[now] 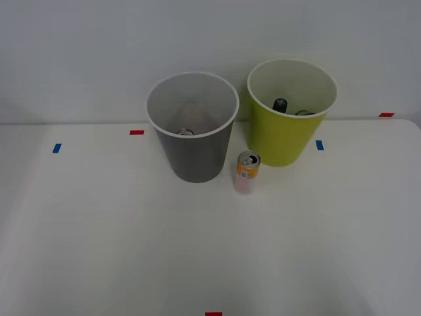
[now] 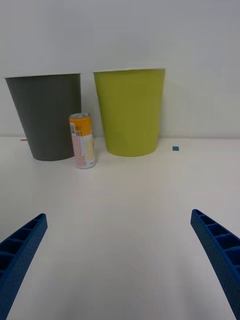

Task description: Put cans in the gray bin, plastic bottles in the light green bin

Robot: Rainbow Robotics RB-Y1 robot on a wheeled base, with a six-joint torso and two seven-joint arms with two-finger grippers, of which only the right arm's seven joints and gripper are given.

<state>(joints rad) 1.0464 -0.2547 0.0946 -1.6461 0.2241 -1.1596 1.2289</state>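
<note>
An orange and pink can (image 1: 247, 172) (image 2: 82, 140) stands upright on the white table, just in front of the gap between the two bins. The gray bin (image 1: 195, 158) (image 2: 46, 116) stands to its left, and a silver can top (image 1: 185, 132) shows at its bottom. The light green bin (image 1: 283, 137) (image 2: 130, 112) stands to the right; inside it a dark bottle cap (image 1: 280, 104) and part of a clear plastic bottle (image 1: 304, 112) show. My right gripper (image 2: 119, 260) is open, its blue fingers (image 2: 20, 250) spread wide, low over the table and well short of the can.
Small red tape marks (image 1: 137, 132) and blue tape marks (image 1: 320, 145) dot the white table (image 1: 131, 243). A plain white wall stands right behind the bins. Open tabletop lies between the gripper and the can.
</note>
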